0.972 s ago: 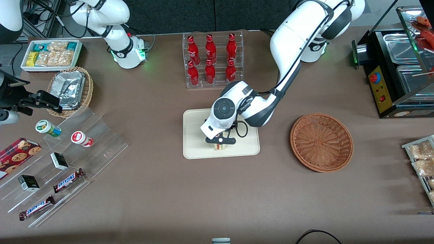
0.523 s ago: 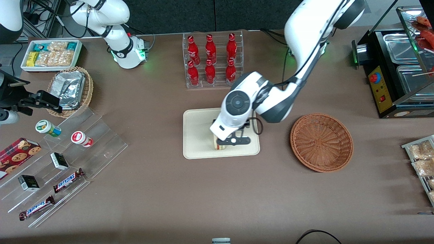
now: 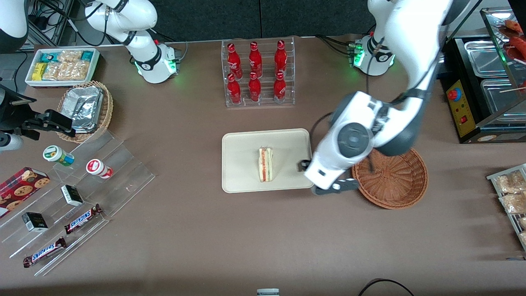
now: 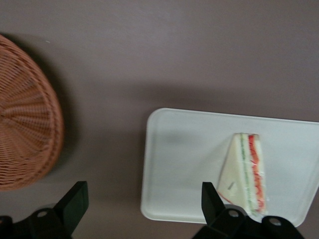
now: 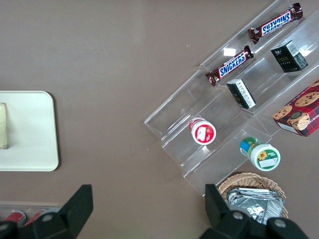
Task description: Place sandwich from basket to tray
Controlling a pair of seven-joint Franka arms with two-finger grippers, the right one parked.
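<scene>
The sandwich [image 3: 266, 164] lies alone on the cream tray [image 3: 242, 152], its red and green filling edge showing; the left wrist view shows the sandwich [image 4: 244, 172] on the tray [image 4: 184, 164] too. The reddish-brown wicker basket [image 3: 394, 181] sits beside the tray toward the working arm's end and holds nothing; part of the basket [image 4: 25, 139] also shows in the wrist view. My left gripper [image 3: 326, 181] hangs open and empty above the table between tray and basket, its fingers [image 4: 75, 201] spread wide over the tray's edge.
A clear rack of red bottles [image 3: 257, 72] stands farther from the front camera than the tray. Toward the parked arm's end are a tan basket of foil packets [image 3: 86, 109], a snack bin [image 3: 61, 65] and acrylic steps with snacks [image 3: 78, 197]. A black food warmer [image 3: 481, 82] stands at the working arm's end.
My gripper rose from over the sandwich on the tray and swung away toward the basket. The sandwich now lies uncovered on the tray.
</scene>
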